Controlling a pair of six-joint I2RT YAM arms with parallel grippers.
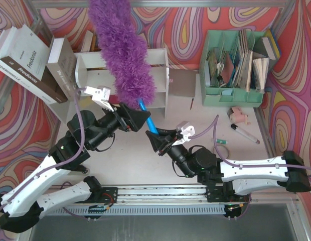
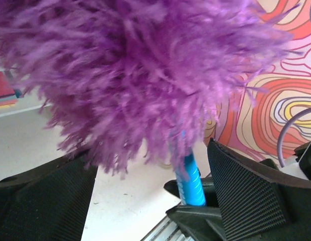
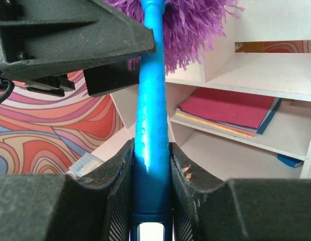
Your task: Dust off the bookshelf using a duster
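The duster's fluffy purple head (image 1: 123, 50) stands up in front of the white bookshelf (image 1: 156, 56), and its blue handle (image 1: 148, 118) slants down to the right. My right gripper (image 1: 156, 136) is shut on the handle's lower end, which the right wrist view shows clamped between the pads (image 3: 151, 145). My left gripper (image 1: 137, 118) is open just left of the handle, below the head. In the left wrist view its jaws (image 2: 150, 153) stand wide apart around the handle (image 2: 191, 181) without touching it. The bookshelf (image 3: 256, 85) holds red papers (image 3: 230, 108).
A mint-green file organizer (image 1: 236, 68) with papers stands at the back right. Several books (image 1: 25, 55) lean at the back left beside the shelf. A brown card (image 1: 181, 83), a pink object (image 1: 240, 115) and a clear tube (image 1: 246, 133) lie on the table to the right.
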